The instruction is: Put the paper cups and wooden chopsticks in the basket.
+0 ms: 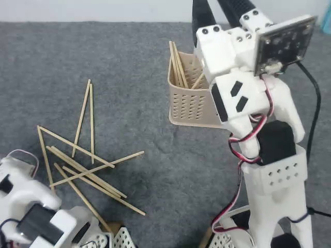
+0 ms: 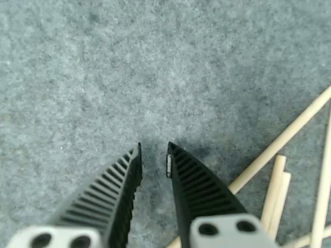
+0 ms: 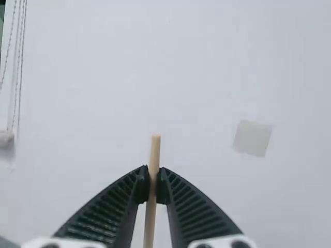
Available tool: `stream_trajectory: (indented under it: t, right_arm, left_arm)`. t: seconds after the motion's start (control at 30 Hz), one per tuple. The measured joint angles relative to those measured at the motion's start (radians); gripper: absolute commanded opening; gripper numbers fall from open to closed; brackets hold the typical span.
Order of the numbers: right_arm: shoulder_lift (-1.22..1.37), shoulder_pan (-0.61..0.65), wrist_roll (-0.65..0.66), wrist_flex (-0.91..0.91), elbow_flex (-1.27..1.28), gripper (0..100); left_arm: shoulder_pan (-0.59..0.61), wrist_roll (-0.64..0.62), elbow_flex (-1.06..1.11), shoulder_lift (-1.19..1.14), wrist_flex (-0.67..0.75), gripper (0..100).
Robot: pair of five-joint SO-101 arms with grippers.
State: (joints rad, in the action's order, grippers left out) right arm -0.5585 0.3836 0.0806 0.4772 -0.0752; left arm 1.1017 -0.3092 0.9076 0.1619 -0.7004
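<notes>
The tan perforated basket [image 1: 191,106] stands on the grey mat at the centre back, with several wooden chopsticks [image 1: 177,64] upright inside it. More loose chopsticks [image 1: 85,168] lie crossed in a pile on the mat at the left. The right arm [image 1: 243,98] rises beside and above the basket. My right gripper [image 3: 151,173] is shut on one chopstick [image 3: 154,150], whose end sticks out past the fingertips toward a white wall. The left arm [image 1: 36,217] sits at the near left corner. Just above the mat, my left gripper [image 2: 154,150] is slightly open and holds nothing, with chopsticks [image 2: 279,142] lying beside it.
Bare grey mat [image 1: 129,51] spreads between the chopstick pile and the basket and across the back left. Both arm bases [image 1: 274,217] stand along the near edge. A black cable [image 1: 313,88] runs down the right side.
</notes>
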Motion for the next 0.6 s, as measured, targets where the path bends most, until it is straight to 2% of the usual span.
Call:
stream_trajectory:
  t: [0.47,0.6]
  right_arm:
    - [0.281,-0.066,-0.006,-0.043,0.018,1.3]
    - [0.308,-0.069,-0.069,-0.043,0.121,3.3]
  left_arm:
    - [0.0,0.0,0.002,0.0,0.011,8]
    - [0.0,0.0,0.002,0.0,0.011,8]
